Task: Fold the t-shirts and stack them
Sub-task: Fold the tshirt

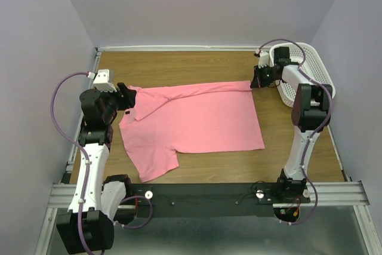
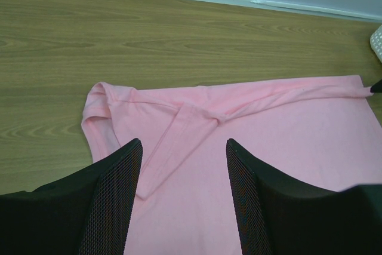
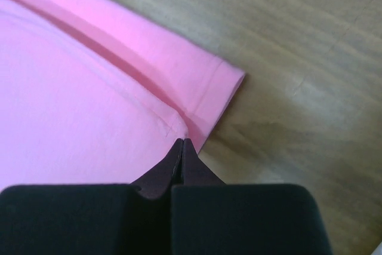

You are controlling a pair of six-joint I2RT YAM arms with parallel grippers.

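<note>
While the salmon-pink t-shirt (image 1: 197,120) lies flat across the middle of the wooden surface (image 1: 179,67), its far edge is turned over into a narrow band. The right tool (image 3: 182,144) is pressed together, pinching the cloth just beside that band's hemmed corner, near the white perforated basket (image 1: 319,70). The left tool (image 2: 184,147) is partly open above the shirt's opposite end, over a rumpled fold. Its fingers (image 2: 116,195) do not touch the cloth.

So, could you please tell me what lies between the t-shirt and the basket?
The right gripper, shut on a corner of the t-shirt, as the top view shows.
</note>
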